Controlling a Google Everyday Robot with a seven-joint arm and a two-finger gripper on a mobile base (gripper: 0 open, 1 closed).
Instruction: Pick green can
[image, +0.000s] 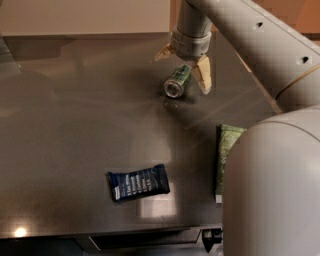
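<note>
The green can (177, 81) lies on its side on the dark grey table (75, 125), its shiny silver end turned toward me. My gripper (184, 64) hangs over the can's far end, open. One pale finger (203, 75) stands to the right of the can and the other finger (163, 51) is behind it to the left. The fingers straddle the can and are not closed on it.
A dark blue snack wrapper (138, 182) lies near the table's front edge. A flat green-and-white snack bag (226, 150) lies at the right, mostly hidden by my arm (275, 175), which fills the right side.
</note>
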